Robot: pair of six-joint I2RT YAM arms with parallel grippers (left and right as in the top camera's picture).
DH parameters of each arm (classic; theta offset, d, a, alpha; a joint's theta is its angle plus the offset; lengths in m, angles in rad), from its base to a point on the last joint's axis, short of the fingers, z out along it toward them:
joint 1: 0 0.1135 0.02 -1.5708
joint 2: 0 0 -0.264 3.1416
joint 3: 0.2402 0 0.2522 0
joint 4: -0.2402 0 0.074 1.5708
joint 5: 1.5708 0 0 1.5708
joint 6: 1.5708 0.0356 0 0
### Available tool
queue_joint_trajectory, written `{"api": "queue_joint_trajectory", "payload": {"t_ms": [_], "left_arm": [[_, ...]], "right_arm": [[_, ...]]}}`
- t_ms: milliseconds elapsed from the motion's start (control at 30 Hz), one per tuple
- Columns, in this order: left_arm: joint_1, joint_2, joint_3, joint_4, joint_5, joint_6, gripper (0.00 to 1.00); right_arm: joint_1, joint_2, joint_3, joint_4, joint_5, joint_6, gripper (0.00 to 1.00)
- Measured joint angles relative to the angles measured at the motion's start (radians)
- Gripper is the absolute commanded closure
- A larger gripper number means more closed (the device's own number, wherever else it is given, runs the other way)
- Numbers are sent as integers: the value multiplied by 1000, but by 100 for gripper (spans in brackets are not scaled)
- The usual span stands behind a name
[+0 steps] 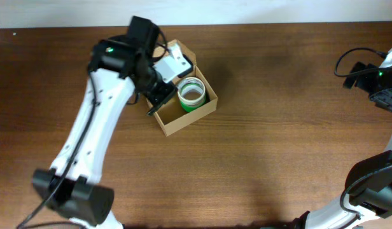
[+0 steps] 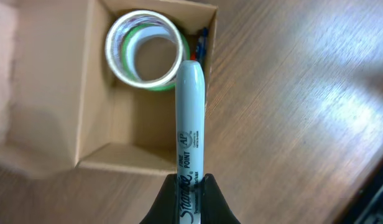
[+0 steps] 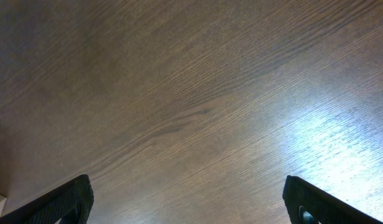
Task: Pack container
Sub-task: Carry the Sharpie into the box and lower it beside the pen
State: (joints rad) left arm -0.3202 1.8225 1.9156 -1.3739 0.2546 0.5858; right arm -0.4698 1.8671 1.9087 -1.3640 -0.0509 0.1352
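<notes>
Overhead and wrist views of a two-arm station. The container [image 1: 191, 118], an open tan cardboard box, sits on the wooden table [image 1: 279, 140], turned at an angle to the table edge. Inside the container, against one corner, stands a tape roll [image 1: 191, 102] with a green body and a pale upper ring, its hole facing up. At the opposite end of the container a white part of the left gripper shows. The left gripper [image 1: 161, 95] hangs above the container's side nearest the left arm, partly covering that rim.

In the left wrist view the left gripper [image 2: 191, 186] is clenched on a marker [image 2: 191, 124], a pale-barrelled pen with black script lettering, gripped near its lettered end. The marker points along one wall of the container [image 2: 61, 93], and its rounded far end overlaps the rim of the tape roll [image 2: 117, 53]. A small blue item [image 2: 202, 40] lies in the corner beside the roll.

The right gripper [image 3: 191, 202] is well apart from the container, jaws spread wide over bare table with nothing between them
</notes>
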Motion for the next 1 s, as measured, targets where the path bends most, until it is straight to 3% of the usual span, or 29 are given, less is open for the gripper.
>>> {"api": "queue_joint_trajectory", "payload": {"t_ms": [500, 1000], "left_arm": [[-18, 261, 0, 90, -91, 43, 98], [-94, 283, 0, 167, -131, 43, 98]], "right_arm": [[0, 0, 0, 0, 0, 0, 1], [0, 0, 0, 0, 0, 0, 1]]}}
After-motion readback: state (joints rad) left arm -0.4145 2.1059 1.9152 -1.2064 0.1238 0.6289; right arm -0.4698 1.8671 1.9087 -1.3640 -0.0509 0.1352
